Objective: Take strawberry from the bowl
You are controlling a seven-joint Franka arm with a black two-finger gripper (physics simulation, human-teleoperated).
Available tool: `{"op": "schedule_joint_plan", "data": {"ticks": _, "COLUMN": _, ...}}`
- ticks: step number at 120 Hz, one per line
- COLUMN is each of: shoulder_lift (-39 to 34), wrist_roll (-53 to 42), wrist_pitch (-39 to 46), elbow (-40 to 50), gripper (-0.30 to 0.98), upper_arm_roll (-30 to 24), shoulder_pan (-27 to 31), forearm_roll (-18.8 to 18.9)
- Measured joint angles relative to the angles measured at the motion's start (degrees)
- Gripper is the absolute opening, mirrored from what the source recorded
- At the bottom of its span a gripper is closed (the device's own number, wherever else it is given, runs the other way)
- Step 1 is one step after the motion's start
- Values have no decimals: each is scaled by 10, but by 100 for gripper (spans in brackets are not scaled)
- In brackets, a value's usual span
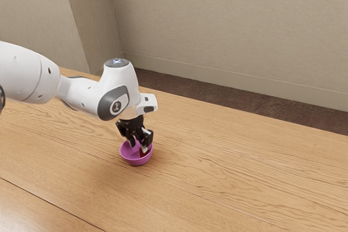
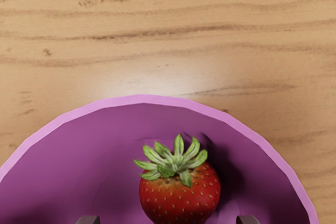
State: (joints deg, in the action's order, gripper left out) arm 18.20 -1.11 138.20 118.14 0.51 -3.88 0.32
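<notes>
Over the purple bowl (image 1: 136,161) in the exterior view, my gripper (image 1: 137,147) points down with its fingertips inside the rim. Its fingers stand apart, and a bit of the red strawberry (image 1: 142,154) shows by the fingertip on the exterior view's right. In the wrist view the strawberry (image 2: 179,195), green leaves on top, lies in the bowl (image 2: 144,99). The tips of my open gripper (image 2: 168,220) show on either side of it, with a gap between each tip and the fruit.
The bowl stands on a wooden table (image 1: 234,167) that stretches away toward the exterior view's right. Behind the table's far edge are a dark floor strip (image 1: 217,97) and a beige wall (image 1: 228,25).
</notes>
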Motion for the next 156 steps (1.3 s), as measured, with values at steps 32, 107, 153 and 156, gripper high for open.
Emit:
{"op": "schedule_joint_plan", "data": {"ticks": 32, "shoulder_lift": 14, "wrist_roll": -11, "wrist_pitch": 2, "elbow": -14, "gripper": 30, "upper_arm_roll": -1, "shoulder_pan": 1, "forearm_roll": -2}}
{"op": "schedule_joint_plan", "data": {"ticks": 107, "shoulder_lift": 49, "wrist_roll": -35, "wrist_pitch": 6, "elbow": -31, "gripper": 30, "upper_arm_roll": -1, "shoulder_pan": 9, "forearm_roll": -29}}
{"op": "schedule_joint_plan", "data": {"ticks": 153, "shoulder_lift": 52, "wrist_roll": -45, "wrist_pitch": 8, "elbow": -35, "gripper": 16, "upper_arm_roll": -1, "shoulder_pan": 11, "forearm_roll": -33}}
{"op": "schedule_joint_plan", "data": {"ticks": 156, "shoulder_lift": 52, "wrist_roll": -45, "wrist_pitch": 9, "elbow": -35, "gripper": 15, "upper_arm_roll": -1, "shoulder_pan": 11, "forearm_roll": -33}}
